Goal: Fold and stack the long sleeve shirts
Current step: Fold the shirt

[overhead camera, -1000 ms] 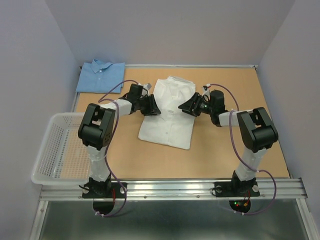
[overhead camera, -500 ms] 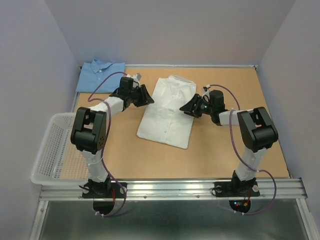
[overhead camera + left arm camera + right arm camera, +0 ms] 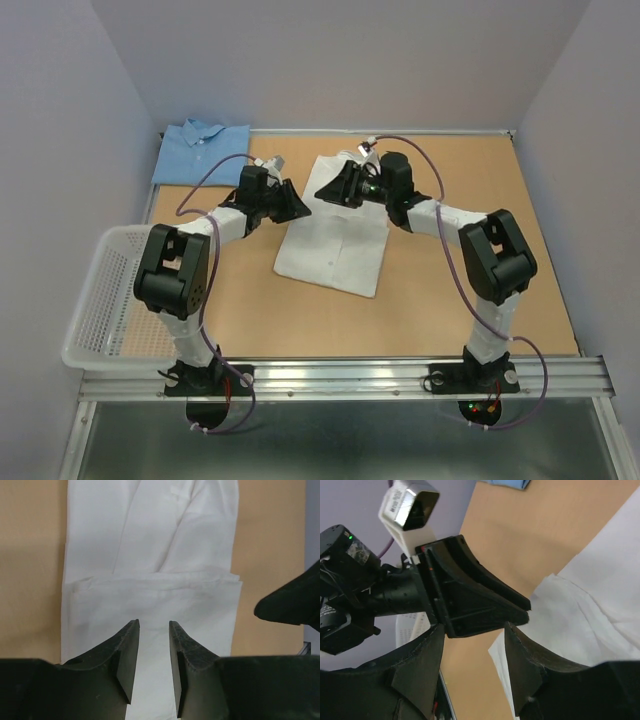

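The white long sleeve shirt (image 3: 335,240) lies folded in the middle of the table, with one fold edge running across it in the left wrist view (image 3: 150,555). The light blue shirt (image 3: 203,150) lies folded at the back left corner. My left gripper (image 3: 302,209) hangs open at the white shirt's left edge; its jaws (image 3: 153,630) stand apart over the cloth with nothing between them. My right gripper (image 3: 322,194) reaches across the shirt's upper part, open and empty (image 3: 472,637), close to the left gripper (image 3: 470,600).
A white mesh basket (image 3: 100,300) hangs off the table's left edge. Grey walls close in the back and both sides. Bare tabletop (image 3: 480,280) shows right of the shirt and in front of it.
My right gripper has swung from the white shirt's right side to over the middle of its upper part. The left gripper drew back from the shirt's edge, then returned near it.
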Robot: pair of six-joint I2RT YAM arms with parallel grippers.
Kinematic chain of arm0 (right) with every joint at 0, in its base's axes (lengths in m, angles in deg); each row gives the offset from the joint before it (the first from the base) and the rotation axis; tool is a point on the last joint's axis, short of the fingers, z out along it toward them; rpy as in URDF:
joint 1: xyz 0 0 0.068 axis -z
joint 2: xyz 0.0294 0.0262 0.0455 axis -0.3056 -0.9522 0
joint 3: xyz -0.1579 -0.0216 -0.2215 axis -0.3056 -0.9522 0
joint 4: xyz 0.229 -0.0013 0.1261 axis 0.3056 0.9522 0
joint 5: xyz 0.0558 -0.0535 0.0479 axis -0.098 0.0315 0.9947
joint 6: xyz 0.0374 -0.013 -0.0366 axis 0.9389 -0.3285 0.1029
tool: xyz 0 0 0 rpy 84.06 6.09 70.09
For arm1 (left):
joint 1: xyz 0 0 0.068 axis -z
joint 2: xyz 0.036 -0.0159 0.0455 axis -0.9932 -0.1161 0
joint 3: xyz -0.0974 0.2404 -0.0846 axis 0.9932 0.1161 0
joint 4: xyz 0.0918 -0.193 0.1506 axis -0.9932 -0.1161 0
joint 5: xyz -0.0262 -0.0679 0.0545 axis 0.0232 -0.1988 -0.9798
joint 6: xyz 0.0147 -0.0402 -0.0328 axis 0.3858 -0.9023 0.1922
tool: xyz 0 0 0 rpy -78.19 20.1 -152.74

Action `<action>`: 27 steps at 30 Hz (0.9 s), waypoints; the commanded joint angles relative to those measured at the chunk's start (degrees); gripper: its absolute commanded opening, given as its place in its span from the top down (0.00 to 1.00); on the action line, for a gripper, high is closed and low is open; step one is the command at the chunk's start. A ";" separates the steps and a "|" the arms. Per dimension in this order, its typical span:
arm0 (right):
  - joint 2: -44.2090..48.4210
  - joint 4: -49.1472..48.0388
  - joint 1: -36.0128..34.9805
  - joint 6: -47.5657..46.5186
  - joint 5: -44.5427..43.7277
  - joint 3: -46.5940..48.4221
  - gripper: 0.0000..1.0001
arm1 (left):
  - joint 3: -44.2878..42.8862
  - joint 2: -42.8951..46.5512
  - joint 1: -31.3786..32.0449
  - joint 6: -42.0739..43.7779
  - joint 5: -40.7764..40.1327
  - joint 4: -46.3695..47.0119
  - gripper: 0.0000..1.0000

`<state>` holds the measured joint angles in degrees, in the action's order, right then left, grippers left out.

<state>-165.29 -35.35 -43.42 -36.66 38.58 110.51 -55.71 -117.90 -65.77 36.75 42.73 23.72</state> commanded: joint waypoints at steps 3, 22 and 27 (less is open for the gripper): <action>-8.17 -6.44 -1.18 5.58 -1.76 0.76 0.43 | 1.47 -4.68 0.02 -1.18 -1.07 2.49 0.60; -1.52 -2.09 7.26 -0.82 0.42 -9.26 0.43 | 4.02 1.97 -2.71 -1.88 -4.59 -2.77 0.46; 6.48 2.86 4.72 -3.99 7.00 -15.67 0.43 | 11.64 13.91 -1.84 -3.37 -3.02 -5.77 0.38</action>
<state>-164.43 -36.72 -35.84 -35.87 39.02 98.86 -48.59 -113.33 -68.02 33.19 39.02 20.05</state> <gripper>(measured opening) 0.567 0.604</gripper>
